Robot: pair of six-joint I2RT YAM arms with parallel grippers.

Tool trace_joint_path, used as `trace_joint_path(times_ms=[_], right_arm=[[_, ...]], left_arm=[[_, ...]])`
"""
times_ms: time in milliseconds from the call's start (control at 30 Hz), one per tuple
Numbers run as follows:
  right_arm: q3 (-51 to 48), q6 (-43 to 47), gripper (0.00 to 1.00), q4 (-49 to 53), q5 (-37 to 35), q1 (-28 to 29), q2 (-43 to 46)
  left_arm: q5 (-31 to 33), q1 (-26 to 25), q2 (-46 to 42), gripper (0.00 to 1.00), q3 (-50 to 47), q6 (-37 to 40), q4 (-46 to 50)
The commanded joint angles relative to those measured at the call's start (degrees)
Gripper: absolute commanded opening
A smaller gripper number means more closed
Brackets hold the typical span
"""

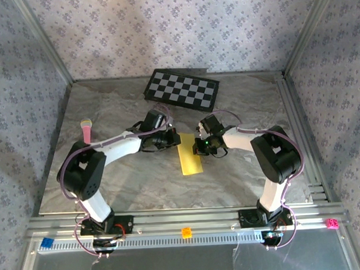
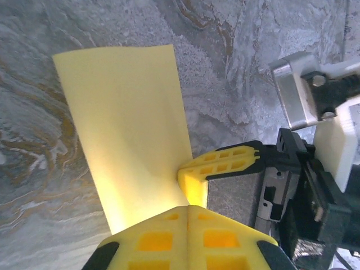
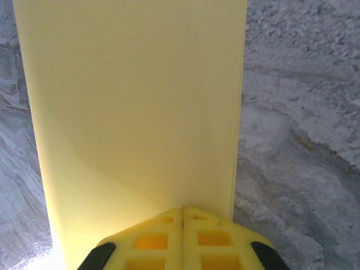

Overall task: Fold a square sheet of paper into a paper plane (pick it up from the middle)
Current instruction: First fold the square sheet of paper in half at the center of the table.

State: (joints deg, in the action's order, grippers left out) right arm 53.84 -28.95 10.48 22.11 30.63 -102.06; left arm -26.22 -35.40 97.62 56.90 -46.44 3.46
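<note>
The square sheet of paper [image 1: 190, 153] is yellow and folded into a narrow strip on the marble table [image 1: 242, 180], between the two arms. My left gripper [image 1: 171, 139] is above its far left end and my right gripper [image 1: 199, 145] meets its far right edge. From the left wrist, the paper [image 2: 124, 124] runs away from my shut left gripper [image 2: 188, 208], whose tips are above the paper, holding nothing. The right gripper's yellow fingers [image 2: 225, 163] touch the paper's long right edge. From the right wrist, the paper [image 3: 135, 112] enters my shut right gripper [image 3: 183, 209].
A black-and-white checkerboard [image 1: 182, 88] lies at the back of the table. A pink object [image 1: 85, 130] lies at the left. Small blue [image 1: 47, 242], orange [image 1: 186, 232] and pink [image 1: 332, 223] blocks sit on the front rail. Patterned walls enclose three sides.
</note>
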Motion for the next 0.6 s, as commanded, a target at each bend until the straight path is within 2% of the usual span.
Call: trace_joint_path(times_ms=[0,267,567], right_arm=[[-1.20,-0.58,0.00,4.74,-3.54,0.11,-2.53],[-1.63,-0.93,0.00,4.73,-4.27,0.39,-2.44],[-1.75,-1.02,0.00,4.58,-4.27,0.48,-2.87]], left_arm=[[-4.30,-0.21,1.76,0.00,-1.14,-1.98,-5.46],[-5.61,-0.38,5.24,0.00,-1.95,-2.65,-7.58],[-1.74,-0.60,7.49,0.00,-3.19,-0.84,-5.22]])
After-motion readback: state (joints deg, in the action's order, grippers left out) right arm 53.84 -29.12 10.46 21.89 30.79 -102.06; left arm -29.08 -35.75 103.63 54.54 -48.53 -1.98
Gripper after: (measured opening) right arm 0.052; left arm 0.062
